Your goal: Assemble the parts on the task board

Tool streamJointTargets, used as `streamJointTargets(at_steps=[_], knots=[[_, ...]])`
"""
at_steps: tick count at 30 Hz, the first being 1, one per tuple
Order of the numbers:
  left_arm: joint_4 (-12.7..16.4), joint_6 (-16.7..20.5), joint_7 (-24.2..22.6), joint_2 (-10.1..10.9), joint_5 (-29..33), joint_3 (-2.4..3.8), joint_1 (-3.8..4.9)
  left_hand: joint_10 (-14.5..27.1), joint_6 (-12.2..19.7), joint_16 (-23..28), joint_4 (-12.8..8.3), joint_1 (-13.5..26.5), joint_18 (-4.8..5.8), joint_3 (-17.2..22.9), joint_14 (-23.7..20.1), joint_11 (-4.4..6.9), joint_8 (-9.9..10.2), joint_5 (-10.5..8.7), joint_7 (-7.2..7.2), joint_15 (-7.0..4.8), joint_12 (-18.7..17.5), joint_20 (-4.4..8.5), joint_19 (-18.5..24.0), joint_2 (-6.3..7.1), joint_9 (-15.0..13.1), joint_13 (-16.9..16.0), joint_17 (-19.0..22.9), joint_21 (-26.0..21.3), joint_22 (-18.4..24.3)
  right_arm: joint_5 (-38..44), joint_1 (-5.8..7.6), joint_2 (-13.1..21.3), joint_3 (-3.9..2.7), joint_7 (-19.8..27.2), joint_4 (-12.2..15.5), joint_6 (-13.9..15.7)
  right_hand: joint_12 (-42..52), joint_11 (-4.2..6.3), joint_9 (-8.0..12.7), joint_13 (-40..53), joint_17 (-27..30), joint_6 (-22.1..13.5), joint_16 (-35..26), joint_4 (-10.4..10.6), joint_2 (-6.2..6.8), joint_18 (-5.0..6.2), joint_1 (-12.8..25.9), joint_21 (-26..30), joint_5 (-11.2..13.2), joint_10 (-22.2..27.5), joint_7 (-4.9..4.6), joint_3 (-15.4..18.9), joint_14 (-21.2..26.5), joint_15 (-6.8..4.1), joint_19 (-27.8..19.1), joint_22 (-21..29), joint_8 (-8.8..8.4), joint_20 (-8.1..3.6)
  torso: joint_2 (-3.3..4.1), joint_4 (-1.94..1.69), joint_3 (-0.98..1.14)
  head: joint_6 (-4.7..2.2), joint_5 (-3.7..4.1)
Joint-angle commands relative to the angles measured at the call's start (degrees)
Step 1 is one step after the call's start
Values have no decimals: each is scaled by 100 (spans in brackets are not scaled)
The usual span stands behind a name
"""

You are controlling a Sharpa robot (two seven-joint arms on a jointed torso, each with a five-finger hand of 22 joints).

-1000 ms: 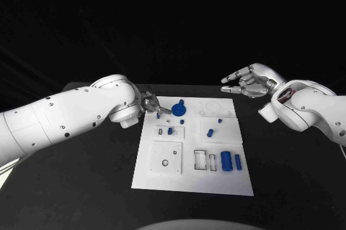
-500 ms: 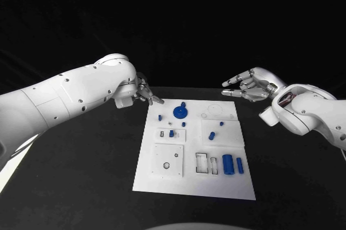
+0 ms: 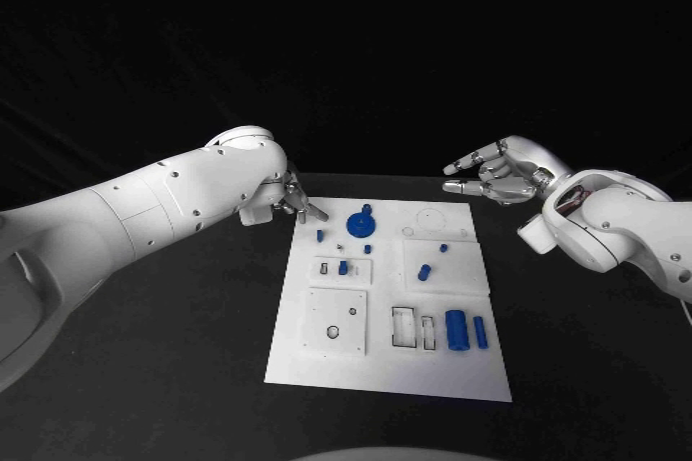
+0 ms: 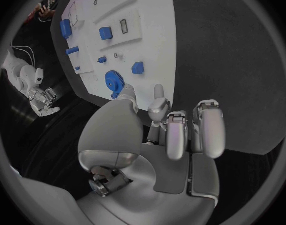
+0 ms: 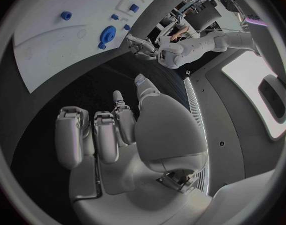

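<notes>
Task board (image 3: 361,366) long axis runs away from robot; left hand (image 3: 293,198) at far-left corner — empty, fingers loosely apart; right hand (image 3: 498,169) likewise.

What is on the table, counted

One white task board (image 3: 387,366); two silver hands, the left hand (image 3: 294,200) and the right hand (image 3: 493,171); one blue gear (image 3: 359,222); two blue cylinders (image 3: 456,328) lying side by side.

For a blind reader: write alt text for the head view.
A white task board with small blue parts lies mid-table. The left hand hovers at its far left corner, the right hand beyond its far right corner; neither holds anything.
</notes>
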State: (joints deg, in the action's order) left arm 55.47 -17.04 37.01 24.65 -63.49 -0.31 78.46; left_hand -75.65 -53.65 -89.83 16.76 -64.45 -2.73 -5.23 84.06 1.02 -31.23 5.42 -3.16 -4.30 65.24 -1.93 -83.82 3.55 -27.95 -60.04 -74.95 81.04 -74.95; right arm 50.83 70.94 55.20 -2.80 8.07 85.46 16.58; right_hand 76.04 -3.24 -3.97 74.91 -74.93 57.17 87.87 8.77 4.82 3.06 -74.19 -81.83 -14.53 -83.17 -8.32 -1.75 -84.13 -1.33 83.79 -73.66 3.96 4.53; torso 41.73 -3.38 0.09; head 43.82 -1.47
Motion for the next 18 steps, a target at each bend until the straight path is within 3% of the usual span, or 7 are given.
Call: streamJointTargets(at_steps=[1,10,18], knots=[[-35,-15,-277,-51,-61,-3,-35,-45,-58,-17,7,20,19,-27,594,6,-41,16,7,-35,53,39,-304,-82,-9,-28,-1505,51,-401,7,-5,-15,0,67,-5,-90,-20,0,-8,596,-1059,-38,-30,-7,-22,32,38,21,14,53,10,25,-481,20,-17,9,6,15,-1,-3,1,9,24],[-18,69,-347,-103,78,-11,-109,-112,-120,-17,2,52,43,-6,594,33,-75,81,38,-57,148,61,-337,-194,-36,-129,-1505,134,-509,7,-6,-24,0,65,-21,-98,-20,0,-8,596,-1059,-38,-30,-7,-22,32,38,21,14,53,10,25,-481,20,-17,9,6,15,-9,-7,5,15,25],[-1,-224,-222,-101,98,-13,-117,-127,-155,-17,-12,-23,46,50,594,49,-96,103,57,-71,165,75,-341,-197,-61,-146,-1505,146,-527,7,-6,-21,0,60,-23,-106,-20,0,-8,596,-1059,-38,-30,-7,-22,32,38,21,14,53,10,25,-481,20,-17,9,6,15,-9,-10,5,19,21]])
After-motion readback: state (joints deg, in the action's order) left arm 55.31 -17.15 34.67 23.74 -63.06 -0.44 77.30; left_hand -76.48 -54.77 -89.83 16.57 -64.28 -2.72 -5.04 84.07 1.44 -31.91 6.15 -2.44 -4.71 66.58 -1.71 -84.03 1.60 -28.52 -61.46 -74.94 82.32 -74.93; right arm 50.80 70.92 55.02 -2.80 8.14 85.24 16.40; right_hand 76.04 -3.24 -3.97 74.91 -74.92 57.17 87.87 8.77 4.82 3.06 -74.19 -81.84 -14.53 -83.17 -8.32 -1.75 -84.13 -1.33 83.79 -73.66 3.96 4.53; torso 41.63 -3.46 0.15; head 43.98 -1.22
